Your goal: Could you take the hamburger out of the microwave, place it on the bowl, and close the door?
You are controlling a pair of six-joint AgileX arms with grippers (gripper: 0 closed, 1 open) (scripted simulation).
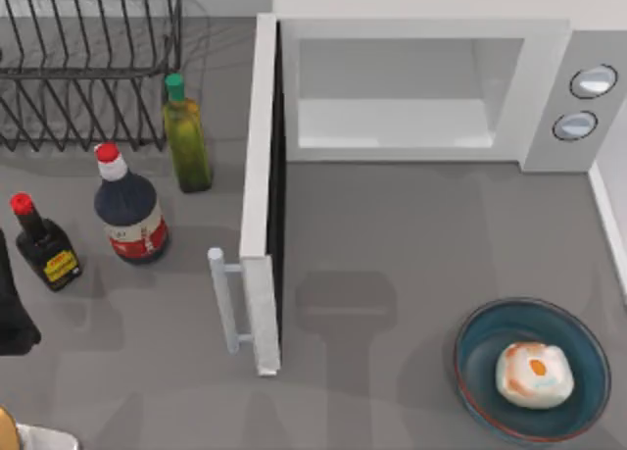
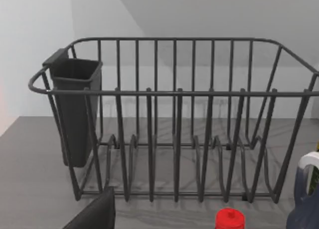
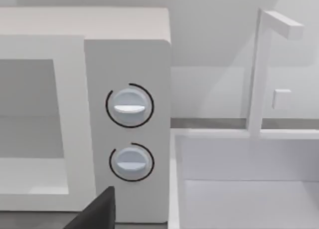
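A: Microwave [image 1: 431, 87] at the back, cavity bare, 2 knobs [image 3: 129, 107]. Door [image 1: 263, 190] swung wide open.
B: Bowl [image 1: 480, 347] at front right, cradling the hamburger [image 1: 532, 375].
A: Left arm [image 1: 12, 308] perhaps at the left edge; grip of either arm impossible to tell.

Left arm [image 1: 12, 308] sits parked at the left edge of the table [image 1: 392, 234], a dark bulk cut off by the frame border. A dark wedge of the left gripper [image 2: 94, 213] shows in the left wrist view, held level, raised off the table and touching nothing. The right gripper [image 3: 97, 211] shows the same dark wedge in the right wrist view, level and touching nothing.
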